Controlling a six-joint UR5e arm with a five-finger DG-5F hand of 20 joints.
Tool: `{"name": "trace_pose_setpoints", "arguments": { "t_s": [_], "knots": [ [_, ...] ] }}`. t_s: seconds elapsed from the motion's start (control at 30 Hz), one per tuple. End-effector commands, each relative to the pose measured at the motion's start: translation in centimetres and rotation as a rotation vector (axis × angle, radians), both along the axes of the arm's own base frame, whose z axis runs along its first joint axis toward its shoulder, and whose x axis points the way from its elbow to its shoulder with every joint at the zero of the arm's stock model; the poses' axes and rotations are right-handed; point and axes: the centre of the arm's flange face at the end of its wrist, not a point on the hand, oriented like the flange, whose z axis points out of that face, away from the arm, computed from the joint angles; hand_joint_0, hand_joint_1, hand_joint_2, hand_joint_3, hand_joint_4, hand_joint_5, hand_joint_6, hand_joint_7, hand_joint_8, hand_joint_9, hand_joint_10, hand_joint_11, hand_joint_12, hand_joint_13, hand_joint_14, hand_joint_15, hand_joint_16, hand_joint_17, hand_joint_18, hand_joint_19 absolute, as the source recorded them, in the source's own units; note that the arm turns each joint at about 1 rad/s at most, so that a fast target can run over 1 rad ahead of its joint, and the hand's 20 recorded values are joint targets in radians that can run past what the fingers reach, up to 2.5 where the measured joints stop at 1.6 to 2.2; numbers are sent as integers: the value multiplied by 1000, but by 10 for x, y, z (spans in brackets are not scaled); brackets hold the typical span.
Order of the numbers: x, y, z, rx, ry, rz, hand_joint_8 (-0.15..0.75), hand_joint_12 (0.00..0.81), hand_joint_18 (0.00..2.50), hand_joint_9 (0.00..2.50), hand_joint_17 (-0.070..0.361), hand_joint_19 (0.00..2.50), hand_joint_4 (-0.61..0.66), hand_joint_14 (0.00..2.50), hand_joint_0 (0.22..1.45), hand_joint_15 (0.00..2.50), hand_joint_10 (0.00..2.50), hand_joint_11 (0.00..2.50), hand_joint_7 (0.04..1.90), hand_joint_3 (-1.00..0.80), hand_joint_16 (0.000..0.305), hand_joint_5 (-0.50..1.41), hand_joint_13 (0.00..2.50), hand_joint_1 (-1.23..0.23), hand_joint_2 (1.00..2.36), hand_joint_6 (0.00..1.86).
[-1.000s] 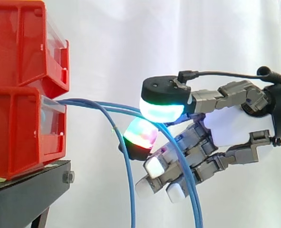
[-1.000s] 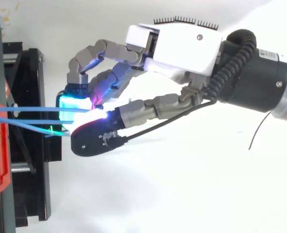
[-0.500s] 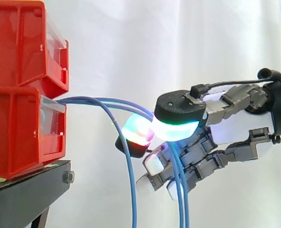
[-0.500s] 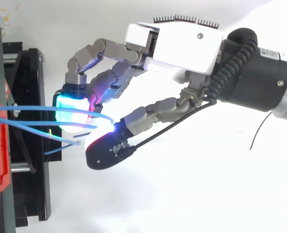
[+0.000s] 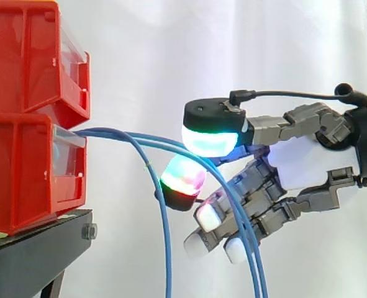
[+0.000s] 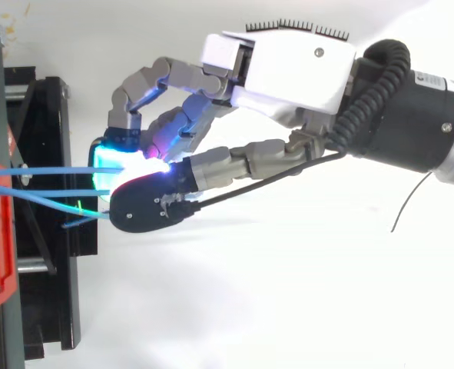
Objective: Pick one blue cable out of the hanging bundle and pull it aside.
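Several thin blue cables (image 5: 127, 138) leave the lower red bin (image 5: 22, 174) and arc to the right. One blue cable (image 5: 164, 248) drops straight down by itself. Two others run on between the hand's cyan thumb pad (image 5: 211, 139) and a red-green finger pad (image 5: 183, 180), then hang down in front of the lower fingers (image 5: 236, 248). The hand (image 5: 307, 164) reaches in from the right, its thumb and that finger curled together on these cables. In the top view the hand (image 6: 288, 69) meets the blue cables (image 6: 50, 171) at its glowing tips, with the black thumb back on top.
An upper red bin (image 5: 22, 62) sits on the lower one, both on a black stand (image 5: 28, 254) at the left. The stand (image 6: 50, 292) and the red bin front (image 6: 0, 231) lie along the left edge. A white curtain hangs behind.
Half a second ago the thumb sat lower and apart from the finger pad, with the cables drooping. It has since swung back up toward the bins and closed over the finger pad on them.
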Motion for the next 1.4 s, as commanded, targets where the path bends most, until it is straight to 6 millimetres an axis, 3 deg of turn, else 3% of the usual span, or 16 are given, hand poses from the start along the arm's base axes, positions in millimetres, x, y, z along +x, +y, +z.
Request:
{"name": "trace_pose_setpoints", "arguments": {
  "t_s": [0.0,0.13,0.23,0.37,0.47,0.53,0.6,0.7,0.87,0.93,1.03,1.37],
  "knots": [
    [1,0,3,-2,-4,1,304,372,733,970,109,544,58,13,592,334,19,504,950,-270,49,-125,707,-767,1017,859],
    [2,0,5,-11,-3,2,309,369,770,958,110,505,-11,12,681,317,17,500,1026,-260,49,-145,716,-915,1020,890],
    [1,0,4,-13,5,3,304,366,786,946,109,493,-88,13,790,299,18,502,1229,-454,49,-167,716,-894,1004,910],
    [0,0,4,-13,14,2,279,358,792,905,109,446,-172,11,806,274,16,485,1148,-500,48,-186,678,-860,1000,924],
    [0,0,4,-13,15,2,263,360,741,812,110,413,-3,10,745,249,15,460,934,-500,49,-193,593,-917,1000,897],
    [-2,1,3,-23,30,6,264,366,702,768,111,411,47,11,679,236,17,454,906,-500,49,-194,533,-955,1000,867],
    [-2,1,3,-29,37,7,287,394,675,743,121,426,80,9,518,251,16,454,869,-500,54,-198,526,-893,1000,864],
    [-3,1,3,-29,39,7,322,419,692,772,134,444,110,9,452,262,13,441,838,-500,60,-187,538,-721,1000,857],
    [-3,1,3,-27,38,6,329,419,650,812,133,499,94,11,470,278,16,448,876,-500,59,-164,531,-470,1000,825],
    [-3,1,3,-27,38,6,321,405,626,822,127,514,78,10,501,281,16,441,913,-500,56,-154,529,-443,1000,811],
    [-2,0,4,-27,35,5,311,388,594,835,119,531,64,11,560,290,15,442,953,-379,53,-150,534,-485,1010,804],
    [-3,0,7,-29,40,5,329,403,639,865,127,505,35,12,557,283,15,468,996,-34,57,-163,564,-707,1021,909]
  ]
}}
